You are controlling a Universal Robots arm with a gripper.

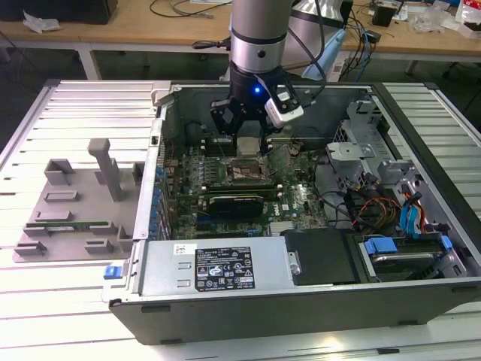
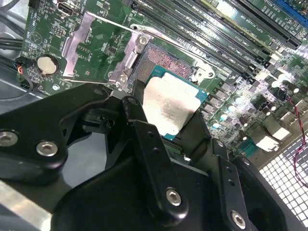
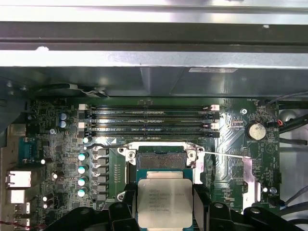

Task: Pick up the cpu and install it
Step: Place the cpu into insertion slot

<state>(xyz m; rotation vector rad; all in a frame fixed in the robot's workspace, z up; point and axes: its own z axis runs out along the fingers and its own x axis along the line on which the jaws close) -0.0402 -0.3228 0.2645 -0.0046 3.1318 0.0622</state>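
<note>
The cpu [image 1: 248, 145] is a flat square chip with a silvery top plate, held between my gripper's [image 1: 247, 140] black fingers over the motherboard inside the open computer case [image 1: 225, 271]. In both wrist views the cpu [image 2: 169, 107] [image 3: 164, 202] hangs a little above and partly over the open socket [image 2: 166, 61] [image 3: 160, 156]. One finger [image 2: 138, 102] presses one side of the chip and the other finger [image 2: 198, 129] the opposite side. The socket's metal load plate [image 2: 91, 45] is swung open and its thin lever [image 3: 224, 154] stands out to the side.
Memory slots [image 3: 151, 120] run beside the socket. A drive cage [image 1: 361, 139] and coloured cables [image 1: 376, 207] fill the case at the exterior view's right. A labelled metal box [image 1: 218, 267] lies along the case front. A grey fixture [image 1: 79, 199] sits outside, at the exterior view's left.
</note>
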